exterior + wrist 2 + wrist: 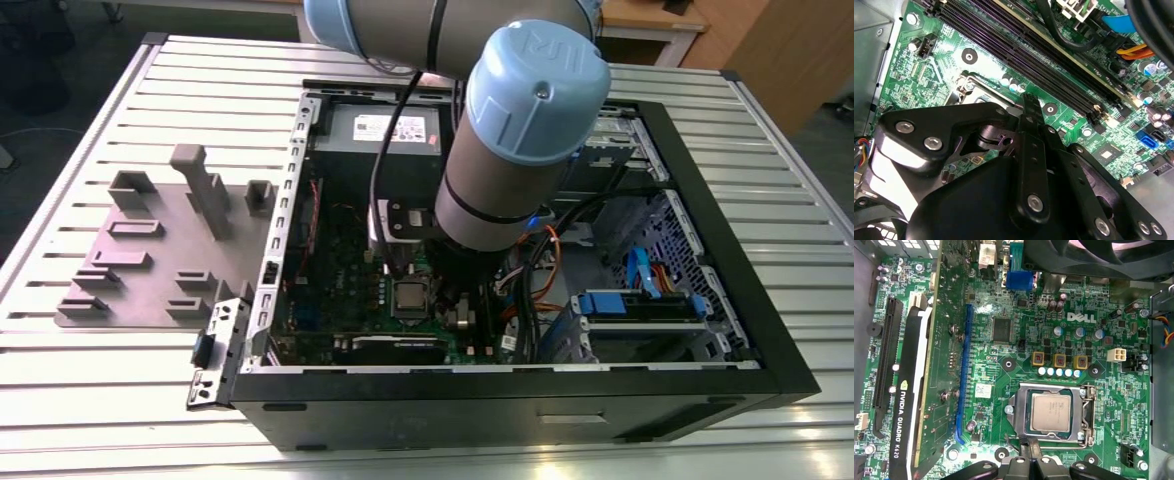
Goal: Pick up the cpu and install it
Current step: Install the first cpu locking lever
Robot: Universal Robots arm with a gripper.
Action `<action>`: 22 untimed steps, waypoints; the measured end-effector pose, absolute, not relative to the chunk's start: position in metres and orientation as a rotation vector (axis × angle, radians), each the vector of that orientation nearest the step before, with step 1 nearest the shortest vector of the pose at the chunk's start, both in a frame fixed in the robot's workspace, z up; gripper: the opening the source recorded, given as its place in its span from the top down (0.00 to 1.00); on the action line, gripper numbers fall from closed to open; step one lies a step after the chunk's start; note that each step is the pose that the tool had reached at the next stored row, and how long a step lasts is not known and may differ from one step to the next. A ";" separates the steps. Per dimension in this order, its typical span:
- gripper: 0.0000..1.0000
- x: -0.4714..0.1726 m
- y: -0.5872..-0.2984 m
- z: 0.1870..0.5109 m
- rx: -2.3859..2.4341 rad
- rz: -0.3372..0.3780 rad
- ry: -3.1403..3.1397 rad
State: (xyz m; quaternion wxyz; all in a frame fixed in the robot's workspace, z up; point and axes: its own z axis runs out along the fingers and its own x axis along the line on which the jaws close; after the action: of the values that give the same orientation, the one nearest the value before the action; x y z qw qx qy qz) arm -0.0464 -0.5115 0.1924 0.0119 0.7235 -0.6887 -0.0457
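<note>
The cpu (1050,412) is a flat silver square lying in its socket on the green motherboard (1004,300), with a silver metal frame (1085,412) around it. In the exterior view the cpu (407,295) sits low in the open computer case (721,290), just beside the arm's wrist (514,130). My gripper (1027,444) hovers by the socket's edge, shut, with nothing between its fingers. In the second wrist view the gripper (1027,100) hangs over the socket, and its black links hide the cpu.
A graphics card (909,405) stands beside the socket and long memory slots (1019,35) run on the other side. Orange and blue cables (547,290) crowd the case at the exterior view's right. A grey power supply box (380,130) sits at the back. A grey fixture plate (160,250) lies outside the case.
</note>
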 end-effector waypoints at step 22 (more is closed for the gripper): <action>0.89 -0.044 -0.512 0.192 2.256 -0.143 -2.148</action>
State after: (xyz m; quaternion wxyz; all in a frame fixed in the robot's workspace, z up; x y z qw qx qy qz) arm -0.0439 -0.5115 0.1921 0.0117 0.7235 -0.6887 -0.0458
